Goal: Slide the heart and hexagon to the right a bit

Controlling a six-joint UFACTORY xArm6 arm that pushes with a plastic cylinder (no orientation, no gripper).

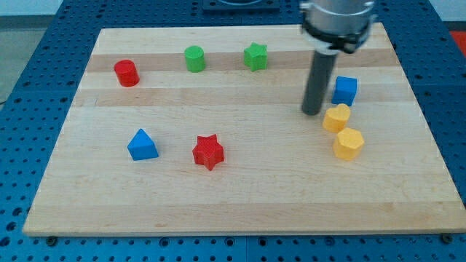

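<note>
My tip stood on the wooden board, just left of the heart. The hexagon lay right below the heart, and the cube sat above it. The other blocks lay well off to the view's left.

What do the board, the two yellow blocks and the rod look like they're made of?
Board: pale wood, matte, with visible grain and plank strips. Yellow heart and yellow hexagon: probably plastic or painted wood; uniform colour, smooth faces, soft sheen. Rod, down to my tip just left of the heart: dark, smooth, likely metal or plastic; unclear.
</note>
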